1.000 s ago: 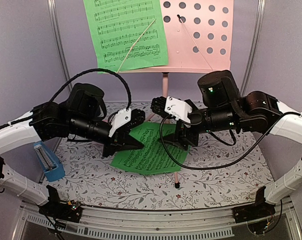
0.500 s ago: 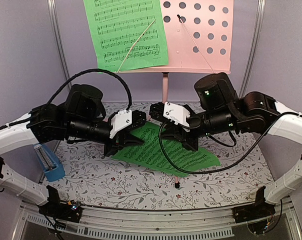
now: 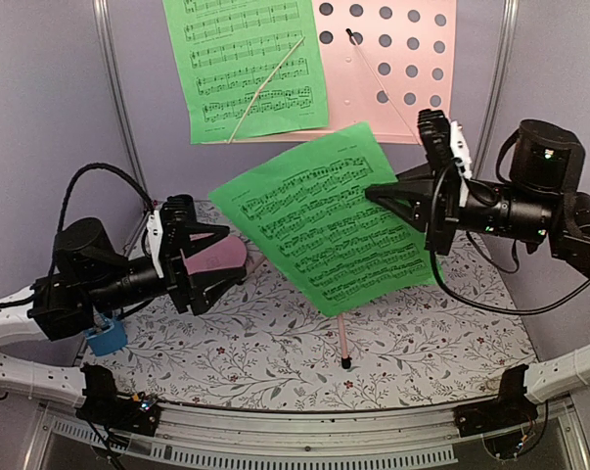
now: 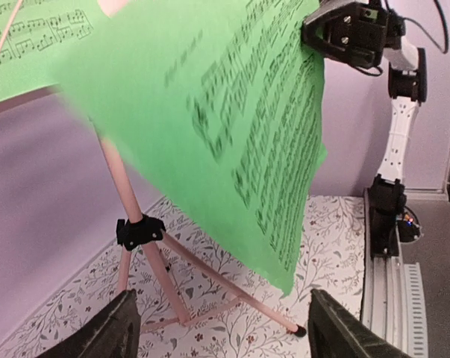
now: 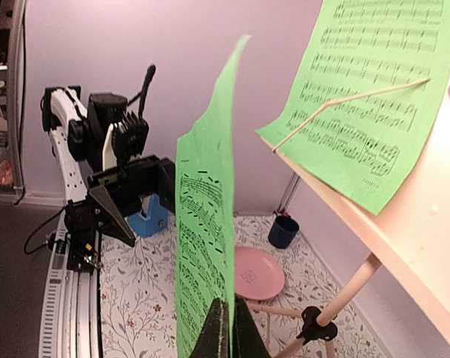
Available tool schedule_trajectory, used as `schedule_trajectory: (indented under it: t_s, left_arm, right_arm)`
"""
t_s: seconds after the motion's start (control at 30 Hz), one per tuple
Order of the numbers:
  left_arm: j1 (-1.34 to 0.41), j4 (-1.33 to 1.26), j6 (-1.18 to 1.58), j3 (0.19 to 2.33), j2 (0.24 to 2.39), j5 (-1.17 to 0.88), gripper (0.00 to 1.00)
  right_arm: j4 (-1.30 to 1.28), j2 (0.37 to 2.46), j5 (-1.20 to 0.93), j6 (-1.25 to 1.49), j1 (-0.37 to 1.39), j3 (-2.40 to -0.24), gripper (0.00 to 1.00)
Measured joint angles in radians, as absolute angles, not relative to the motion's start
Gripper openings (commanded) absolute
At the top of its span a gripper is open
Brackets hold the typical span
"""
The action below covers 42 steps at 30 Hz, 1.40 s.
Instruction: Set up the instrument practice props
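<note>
Pinching one edge of a page (image 3: 324,220), the right gripper (image 3: 373,193) holds it tilted at mid-frame, below the stand (image 3: 392,59), where the second page (image 3: 246,64) rests at upper centre. The left gripper (image 3: 226,262), lower left, gapes wide and empty. The blue scrap under its arm is probably the metronome (image 3: 106,338).

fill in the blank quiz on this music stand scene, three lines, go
The right end effector is shut on the lifted page, whose colour is ___.
The left end effector is ___ and holds nothing.
In the top view, the other page rests on the stand desk's ___ half.
Missing words: green, open, left.
</note>
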State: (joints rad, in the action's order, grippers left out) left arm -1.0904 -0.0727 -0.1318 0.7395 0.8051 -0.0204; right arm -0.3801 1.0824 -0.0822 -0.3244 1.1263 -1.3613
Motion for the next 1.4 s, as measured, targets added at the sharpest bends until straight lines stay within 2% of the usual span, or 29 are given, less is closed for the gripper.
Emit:
schedule_trajectory:
  t_s: [0.2, 0.3, 0.43, 0.6, 0.67, 0.73, 1.03, 1.1, 1.23, 1.27, 1.3, 1.4]
  left_arm:
    - [-1.093, -0.28, -0.027, 0.731, 0.911, -0.128, 0.79]
    - [-1.102, -0.376, 0.012, 0.734, 0.979, -0.165, 0.76]
    - [-1.115, -0.524, 0.042, 0.741, 1.015, -0.212, 0.66]
    - [-1.139, -0.64, 0.048, 0.817, 1.069, -0.261, 0.35]
    - [-1.147, -0.663, 0.048, 0.852, 1.095, -0.267, 0.27]
    - [-1.153, -0.678, 0.052, 0.883, 1.121, -0.263, 0.24]
    - [-1.156, -0.699, 0.08, 0.992, 1.224, -0.236, 0.23]
    - [-1.158, -0.688, 0.078, 1.035, 1.25, -0.223, 0.18]
    - [-1.161, -0.664, 0.074, 1.076, 1.269, -0.183, 0.0]
    - [-1.162, -0.657, 0.073, 1.081, 1.27, -0.173, 0.0]
    - [-1.164, -0.646, 0.07, 1.085, 1.27, -0.162, 0.0]
    - [-1.165, -0.591, 0.073, 1.122, 1.271, -0.117, 0.0]
  right_arm:
    - [-0.202, 0.992, -0.177, -0.253, 1.09, -1.302, 0.0]
    - [-0.153, 0.992, -0.219, -0.217, 1.079, -1.28, 0.0]
    - [-0.121, 0.985, -0.249, -0.175, 1.065, -1.255, 0.0]
    - [-0.08, 0.962, -0.265, -0.14, 1.045, -1.237, 0.0]
    - [-0.057, 0.951, -0.266, -0.129, 1.034, -1.227, 0.0]
    - [-0.034, 0.941, -0.27, -0.122, 1.019, -1.212, 0.0]
    - [0.069, 0.941, -0.329, -0.063, 0.913, -1.184, 0.0]
    - [0.088, 0.945, -0.344, -0.051, 0.904, -1.184, 0.0]
    - [0.117, 0.948, -0.371, -0.033, 0.885, -1.179, 0.0]
    - [0.121, 0.948, -0.376, -0.029, 0.881, -1.179, 0.03]
    - [0.123, 0.949, -0.377, -0.025, 0.878, -1.179, 0.09]
    - [0.129, 0.952, -0.363, -0.018, 0.865, -1.179, 0.43]
